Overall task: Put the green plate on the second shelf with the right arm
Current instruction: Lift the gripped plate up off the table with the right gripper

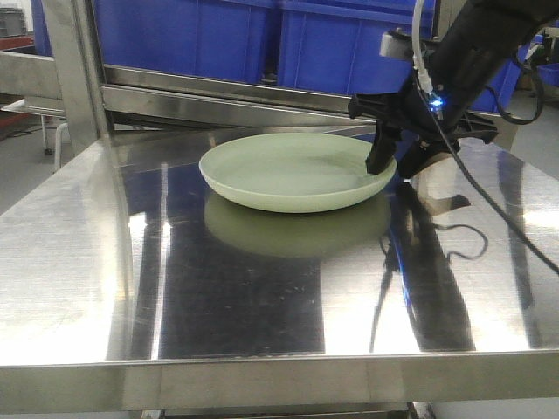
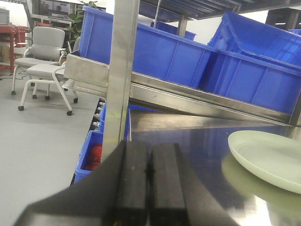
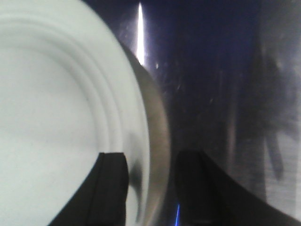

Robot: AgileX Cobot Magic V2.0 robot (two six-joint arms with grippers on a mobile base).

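From the front, the green plate (image 1: 288,170) rests on the steel surface (image 1: 262,297); the right gripper (image 1: 402,161) straddles its right rim, jaws apart; from the left wrist, the left gripper (image 2: 150,181) is pressed closed, with the plate off to its right; from the right wrist, the rim lies between the spread fingers (image 3: 110,188), one inside and one outside.

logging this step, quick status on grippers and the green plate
Right gripper open, straddling the green plate at its right rim. Left gripper shut, empty, apart from plate. Plate flat on steel surface. No obstruction seen.
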